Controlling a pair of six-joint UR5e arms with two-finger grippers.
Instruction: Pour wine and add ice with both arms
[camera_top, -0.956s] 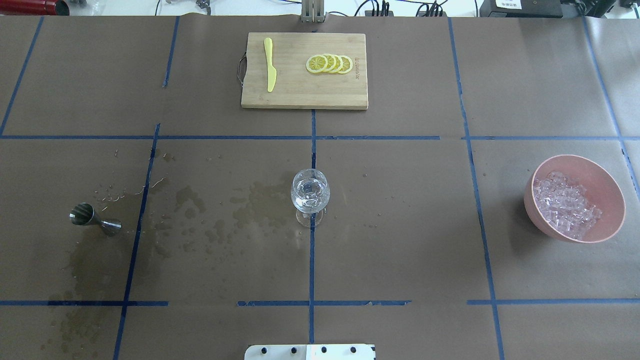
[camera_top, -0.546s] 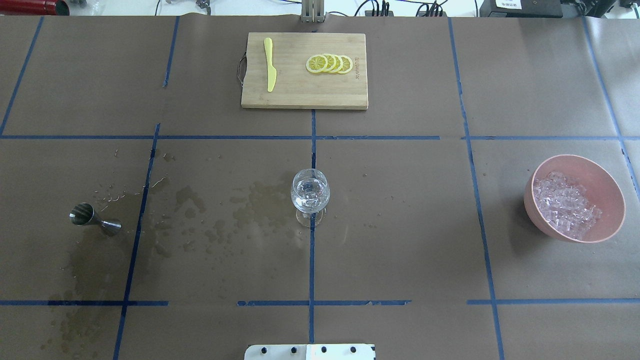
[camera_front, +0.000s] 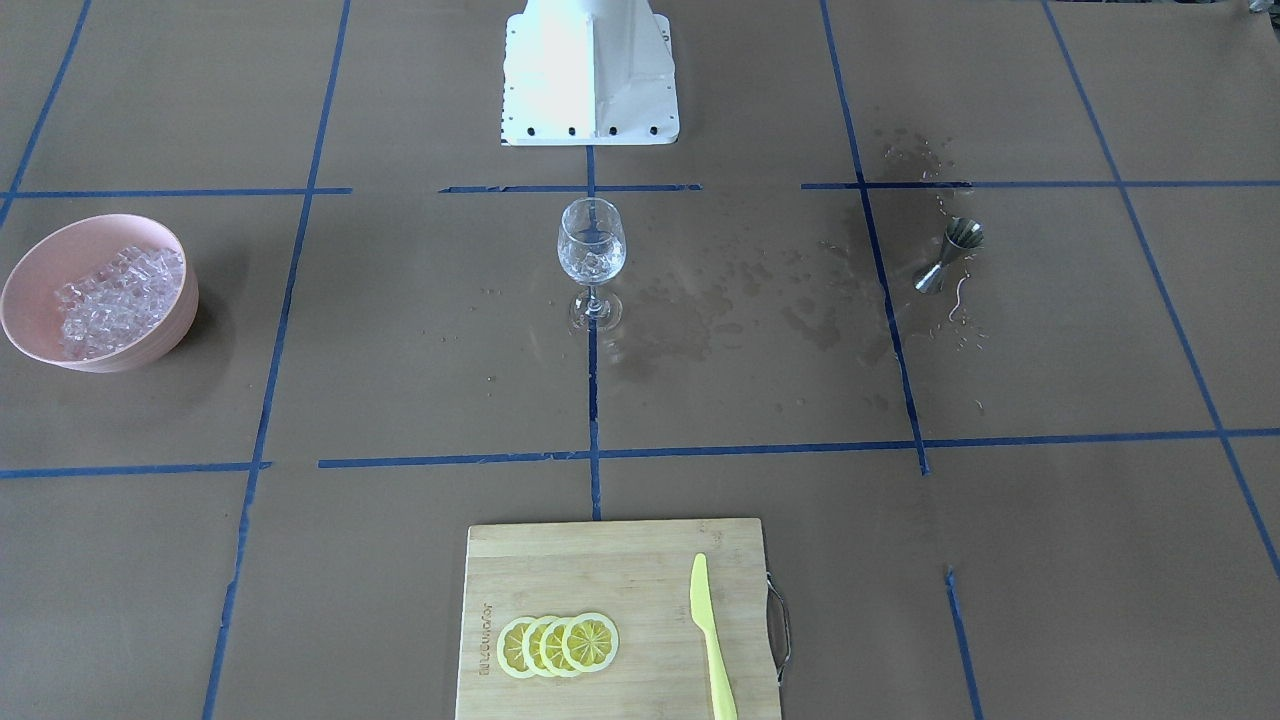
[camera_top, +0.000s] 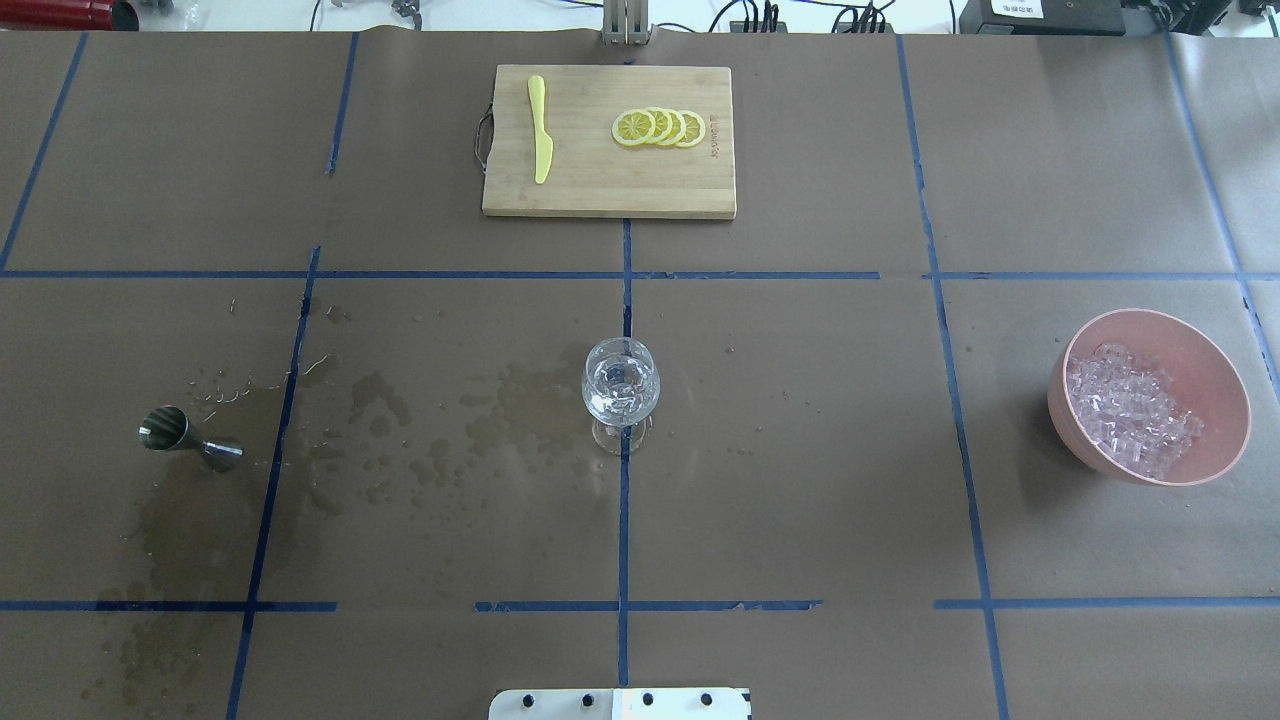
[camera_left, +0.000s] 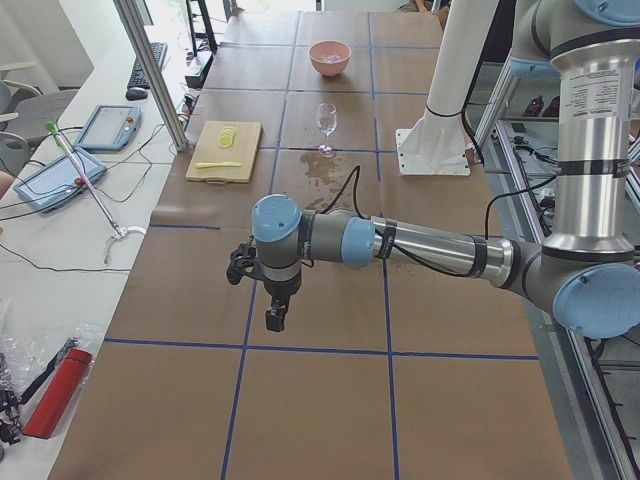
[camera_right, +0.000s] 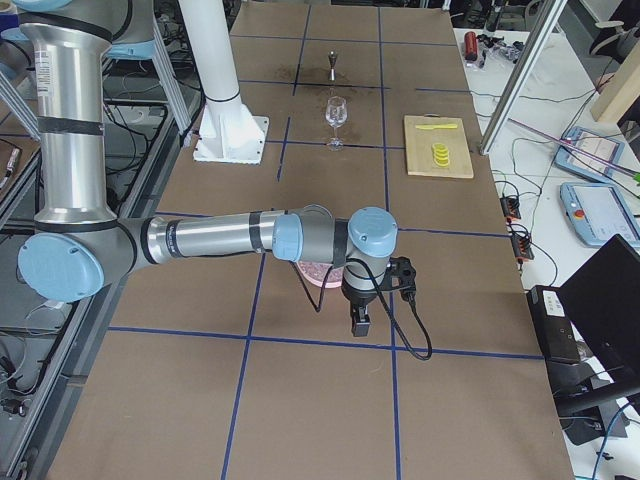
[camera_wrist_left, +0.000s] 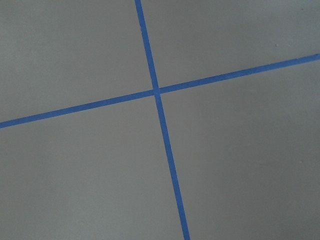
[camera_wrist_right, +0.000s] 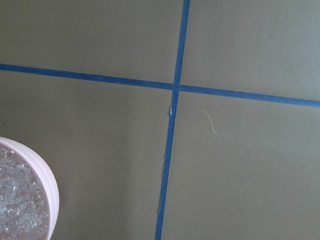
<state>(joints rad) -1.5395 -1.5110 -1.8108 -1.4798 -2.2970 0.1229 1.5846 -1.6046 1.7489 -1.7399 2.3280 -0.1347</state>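
since the glass (camera_top: 620, 398) is already holding ice (camera_front: 592, 262), the left fingers (camera_left: 274, 320) and right fingers (camera_right: 358, 325) are, i think, sensibly hanging well clear, though i cannot tell whether they are clenching.

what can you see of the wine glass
The glass is clear and stemmed: rounded bowl, thin stem, round foot. It stands upright mid-table on the brown paper, its foot on a blue tape line. A few cubes of ice lie in the bowl; whether there is any liquid cannot be told. Dark wet stains spread over the paper on the robot's left of it. Nothing grips it.
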